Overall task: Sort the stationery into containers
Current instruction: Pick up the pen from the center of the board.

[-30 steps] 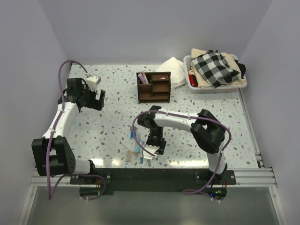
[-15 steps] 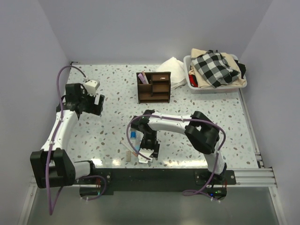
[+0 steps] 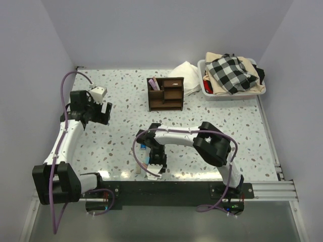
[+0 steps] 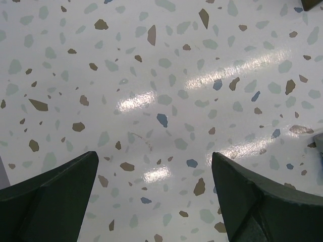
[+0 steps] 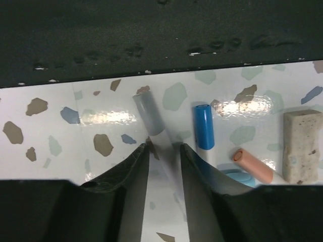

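Observation:
My right gripper (image 5: 163, 147) is down on the table near the front edge (image 3: 154, 164), its jaws drawn in narrow around a grey-white pen (image 5: 148, 113) that lies slanted between them. Beside it lie a blue marker (image 5: 204, 126), an orange marker (image 5: 252, 165), a light blue piece (image 5: 237, 176) and a stubby beige piece (image 5: 302, 146). The dark brown wooden organizer (image 3: 165, 94) stands at the back centre with a pink pen in its left slot. My left gripper (image 3: 102, 109) is open and empty over bare table (image 4: 154, 171) at the far left.
A white bin with checkered cloth (image 3: 232, 75) sits at the back right, and a white cloth (image 3: 184, 75) lies beside the organizer. The black rail at the table's front edge (image 5: 161, 35) runs close to my right gripper.
My right gripper has moved left and toward the front edge, down onto the stationery pile and around the grey-white pen. My left arm barely moved.

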Robot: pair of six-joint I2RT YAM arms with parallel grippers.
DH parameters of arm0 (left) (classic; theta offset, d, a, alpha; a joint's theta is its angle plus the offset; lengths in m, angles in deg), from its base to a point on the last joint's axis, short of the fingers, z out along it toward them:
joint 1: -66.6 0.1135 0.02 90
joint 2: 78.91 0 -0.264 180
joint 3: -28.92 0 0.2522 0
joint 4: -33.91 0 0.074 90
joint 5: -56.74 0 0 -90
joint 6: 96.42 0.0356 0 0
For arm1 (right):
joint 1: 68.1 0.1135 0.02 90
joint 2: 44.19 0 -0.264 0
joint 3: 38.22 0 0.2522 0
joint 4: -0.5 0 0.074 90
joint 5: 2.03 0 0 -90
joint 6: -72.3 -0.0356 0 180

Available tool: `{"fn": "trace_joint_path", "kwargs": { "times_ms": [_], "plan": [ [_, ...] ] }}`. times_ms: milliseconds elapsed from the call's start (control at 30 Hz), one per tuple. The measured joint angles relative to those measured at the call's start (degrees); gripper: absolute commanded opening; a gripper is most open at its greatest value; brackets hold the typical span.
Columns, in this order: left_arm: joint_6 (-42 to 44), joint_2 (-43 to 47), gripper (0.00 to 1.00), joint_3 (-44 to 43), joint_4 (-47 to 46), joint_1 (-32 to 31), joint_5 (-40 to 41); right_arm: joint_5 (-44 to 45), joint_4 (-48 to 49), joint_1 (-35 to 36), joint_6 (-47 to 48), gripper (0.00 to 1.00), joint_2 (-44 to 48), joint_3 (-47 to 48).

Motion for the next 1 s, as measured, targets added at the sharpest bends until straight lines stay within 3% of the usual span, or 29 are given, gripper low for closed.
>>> {"fn": "trace_joint_path", "kwargs": {
  "times_ms": [100, 433, 567, 667, 833, 1000],
  "plan": [
    [0.00, 0.00, 0.99, -0.02, 0.00, 0.00, 0.20, 1.90, 1.40, 0.96, 0.31, 0.00, 0.17, 0.07],
    [0.07, -1.22, 0.99, -2.34, 1.20, 0.00, -1.64, 8.55, -0.68, -1.79, 0.33, 0.00, 0.22, 2.56],
    [-0.31, -4.50, 0.97, -6.32, 1.22, -0.02, -3.61, 9.84, -0.22, -6.80, 0.28, 0.00, 0.07, 9.38],
    [-2.38, -9.40, 1.00, -9.90, 0.92, -0.02, 0.39, 8.44, 1.25, -9.92, -2.05, 0.00, -0.76, 19.54],
    [-7.32, -22.71, 1.00, -18.53, 2.32, 0.11, 11.34, 2.54, 9.51, -13.29, -18.64, 0.00, -2.16, 35.23],
    [-10.93, -29.55, 1.00, -23.65, 4.31, 0.42, 16.22, -3.74, 26.05, -17.94, -47.04, 0.00, -0.96, 37.09]
  ]
}}
